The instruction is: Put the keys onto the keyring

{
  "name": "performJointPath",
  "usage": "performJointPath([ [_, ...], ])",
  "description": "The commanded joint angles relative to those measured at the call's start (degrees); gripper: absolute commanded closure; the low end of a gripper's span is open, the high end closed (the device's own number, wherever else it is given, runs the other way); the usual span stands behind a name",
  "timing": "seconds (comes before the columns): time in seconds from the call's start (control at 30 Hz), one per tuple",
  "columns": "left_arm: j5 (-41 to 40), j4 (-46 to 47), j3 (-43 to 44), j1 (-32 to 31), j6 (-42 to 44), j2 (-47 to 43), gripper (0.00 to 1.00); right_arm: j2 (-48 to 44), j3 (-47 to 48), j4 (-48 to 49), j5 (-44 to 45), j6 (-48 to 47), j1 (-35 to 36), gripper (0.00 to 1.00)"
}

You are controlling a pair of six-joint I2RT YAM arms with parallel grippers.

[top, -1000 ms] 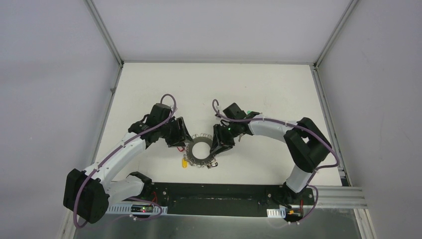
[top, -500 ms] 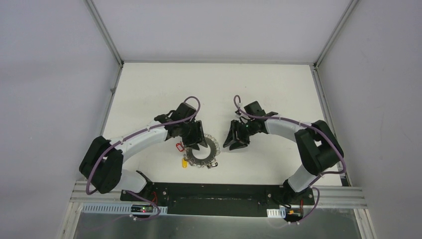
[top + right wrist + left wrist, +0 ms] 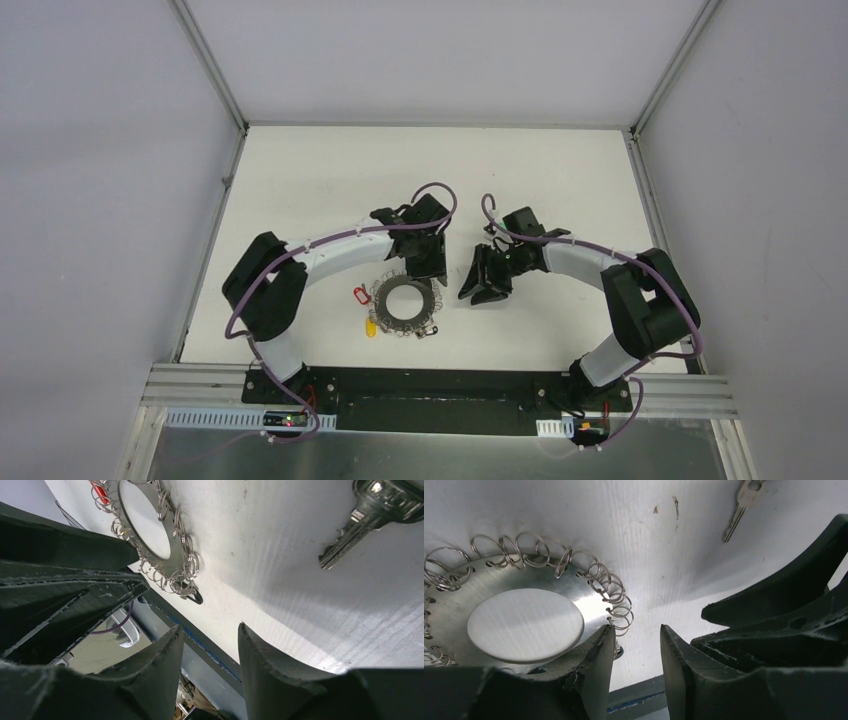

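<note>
Keyring (image 3: 384, 306) lies flat on the white worktop (image 3: 560, 180), its outer edge lined with wire loops and its centre hole showing the worktop through it.

Left jaws: low over the keyring's far-right edge. They stand partly apart, with a clear gap between the fingertips (image 3: 596, 662), and they hold nothing. From the left wrist, the near fingertip sits just beside the loops on that edge. I cannot tell whether it touches them.

Right jaws: to the right of the keyring and apart from it. They are also partly apart and empty, with the worktop's front edge showing in the gap. They face the left jaws at close range.

Key (image 3: 738, 511): one silver key lies loose on the worktop, clear of the keyring on its right side and threaded on no loop. The right wrist view shows its blade and shoulder (image 3: 350, 532). The head runs out of the picture, so I cannot tell the tag colour. From above it is hidden under my arms.

At the keyring itself:
- A red tag (image 3: 361, 295) sits just left of it.
- A yellow tag (image 3: 371, 327) sits at its near-left edge.
- A small dark piece (image 3: 428, 330) sits at its near-right edge, too small to make out.
</note>
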Motion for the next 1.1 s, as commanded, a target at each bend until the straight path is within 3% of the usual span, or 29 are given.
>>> performJointPath([
  [0.0,-8.6,-9.1,8.9,-1.7,1.4,4.6,0.61,-2.5,-0.4,-0.5,0.4,-1.5,-0.6,0.53],
  [0.23,-15.6,-20.8,21.6,-3.6,1.6,13.8,0.68,-2.0,-0.9,-0.2,0.4,-1.3,-0.9,0.53],
  [0.47,-22.8,-27.8,27.7,-6.3,1.6,18.0,0.69,-1.6,-1.4,-0.1,0.5,-1.6,-1.2,0.53],
  [0.87,-23.8,-28.8,29.7,-7.9,2.8,20.5,0.74,-0.9,-1.6,0.1,0.5,-1.4,-1.3,0.53],
  [1.07,-23.1,-28.7,31.2,-8.7,3.1,21.4,0.68,-0.9,-1.8,0.2,0.5,-1.5,-1.3,0.53],
])
